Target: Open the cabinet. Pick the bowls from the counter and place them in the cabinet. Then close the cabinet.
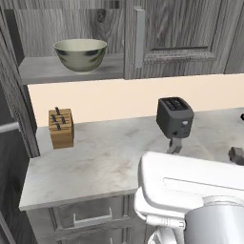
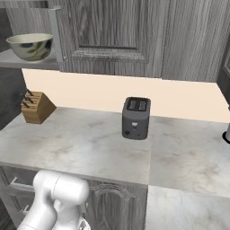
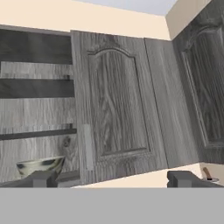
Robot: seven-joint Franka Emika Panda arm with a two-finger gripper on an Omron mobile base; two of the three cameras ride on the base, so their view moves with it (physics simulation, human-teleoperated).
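Note:
The cabinet (image 1: 181, 33) has its left side open and its right door (image 2: 108, 31) shut, a long bar handle (image 1: 139, 38) on that door. One beige-olive bowl (image 1: 80, 55) (image 2: 30, 46) sits upright on the grey shelf inside, low at the left of the hand view (image 3: 40, 166). My gripper (image 3: 112, 179) is open and empty, pointing up at the shut door from below. Its two grey fingertips (image 1: 174, 145) rise above the white arm, over the counter (image 1: 95, 162) in front of the toaster.
A dark toaster (image 1: 174, 116) (image 2: 136, 117) stands mid-counter against the beige wall. A wooden knife block (image 1: 61, 127) (image 2: 36, 107) stands at the left. Grey drawer fronts (image 1: 86, 217) run below the counter edge. Another grey cabinet door (image 3: 201, 87) stands at an angle on the right.

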